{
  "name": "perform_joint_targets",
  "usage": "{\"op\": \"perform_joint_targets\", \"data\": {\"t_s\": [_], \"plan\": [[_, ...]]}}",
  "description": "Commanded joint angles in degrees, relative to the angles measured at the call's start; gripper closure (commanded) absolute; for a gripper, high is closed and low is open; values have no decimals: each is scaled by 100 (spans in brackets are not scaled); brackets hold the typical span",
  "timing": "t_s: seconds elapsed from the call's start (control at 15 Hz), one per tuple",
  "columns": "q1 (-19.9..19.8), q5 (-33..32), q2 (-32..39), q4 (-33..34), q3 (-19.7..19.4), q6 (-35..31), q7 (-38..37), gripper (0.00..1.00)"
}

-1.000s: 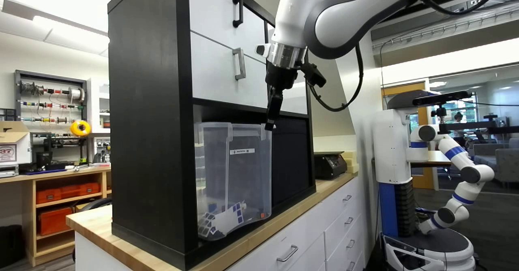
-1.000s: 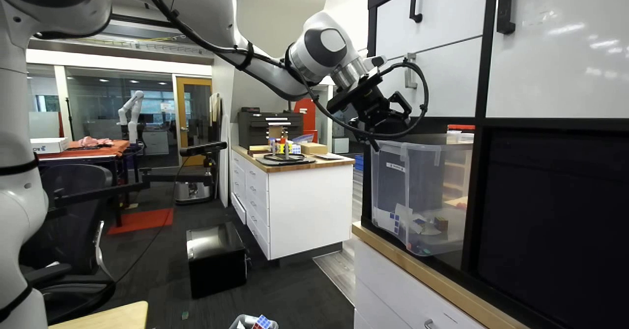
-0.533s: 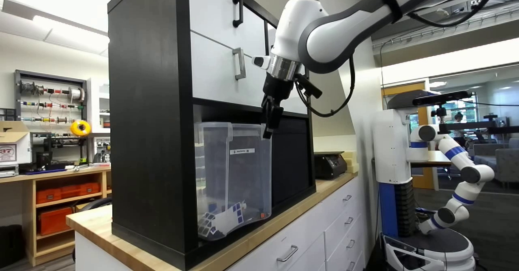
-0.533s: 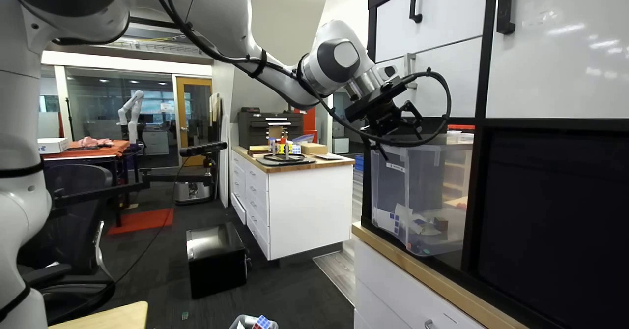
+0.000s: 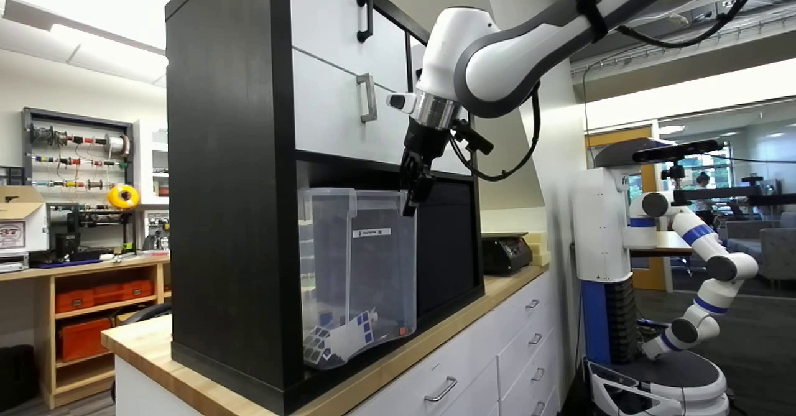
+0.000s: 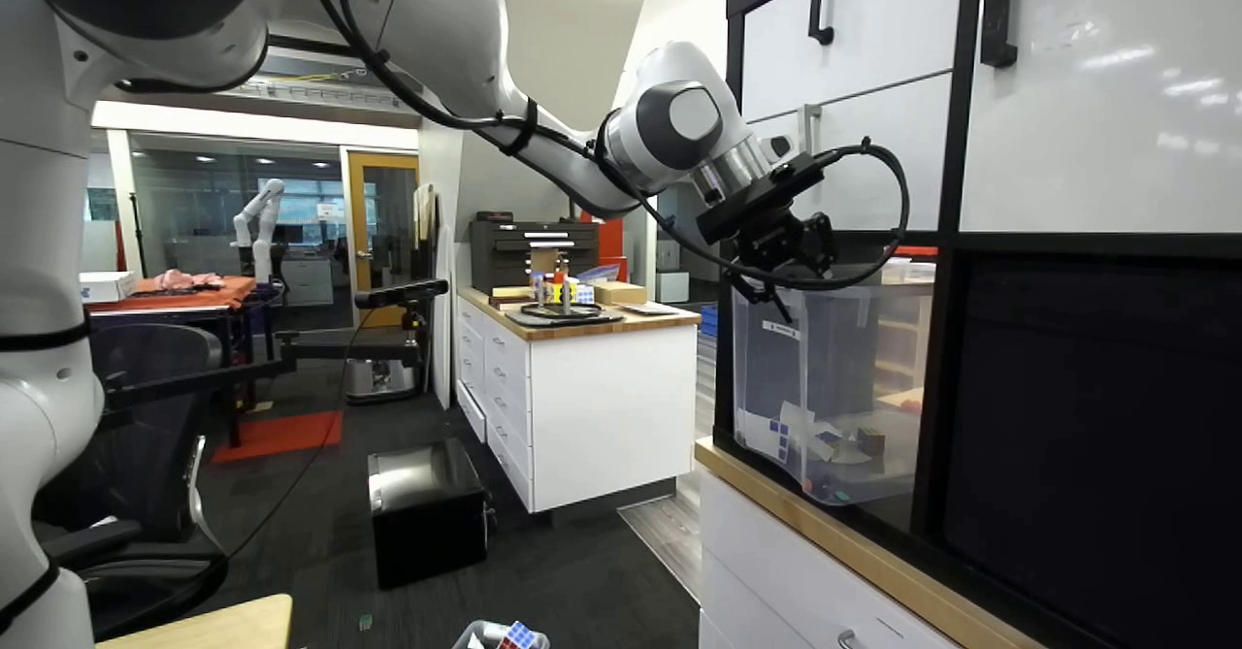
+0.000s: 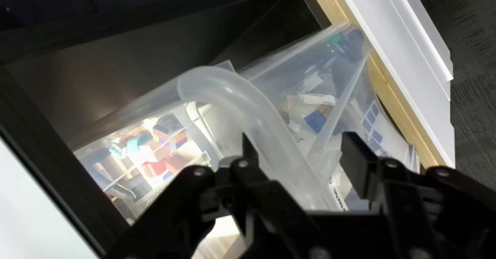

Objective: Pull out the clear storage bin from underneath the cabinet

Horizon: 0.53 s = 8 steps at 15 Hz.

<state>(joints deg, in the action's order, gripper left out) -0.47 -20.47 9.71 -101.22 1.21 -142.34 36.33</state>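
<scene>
Your gripper point(image 7: 298, 150) has its jaws parted, the rim point(image 7: 271, 135) of the clear storage bin point(image 5: 379, 267) showing between them; it sits low inside the black cabinet point(image 5: 221, 186), probably light, slick and slightly flexible, so pinch that rim squarely

Clear storage bin point(image 5: 380, 279) see-through, white label point(image 5: 371, 232) with dark print, inside it a white piece point(image 5: 364, 326) with blue squares and a small orange bit point(image 5: 403, 330); cabinet point(image 5: 221, 186) black, door fronts point(image 5: 329, 108) white, upper handle point(image 5: 369, 17) black, lower handle point(image 5: 371, 97) silver-grey. End effector point(image 7: 299, 150) black, arm point(image 5: 516, 55) white with dark grey, desk point(image 5: 143, 341) tan on top, drawers point(image 5: 448, 354) white. Far left in an exterior view: yellow ring point(image 5: 123, 196), orange-red cases point(image 5: 104, 294).
</scene>
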Motion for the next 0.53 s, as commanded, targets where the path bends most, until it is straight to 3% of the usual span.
{"op": "perform_joint_targets", "data": {"t_s": [0.0, 0.47], "plan": [[-59, 98, -18, 72, 9, -36, 377, 72], [-87, 384, -514, -439, 53, -101, 1457, 85]]}}
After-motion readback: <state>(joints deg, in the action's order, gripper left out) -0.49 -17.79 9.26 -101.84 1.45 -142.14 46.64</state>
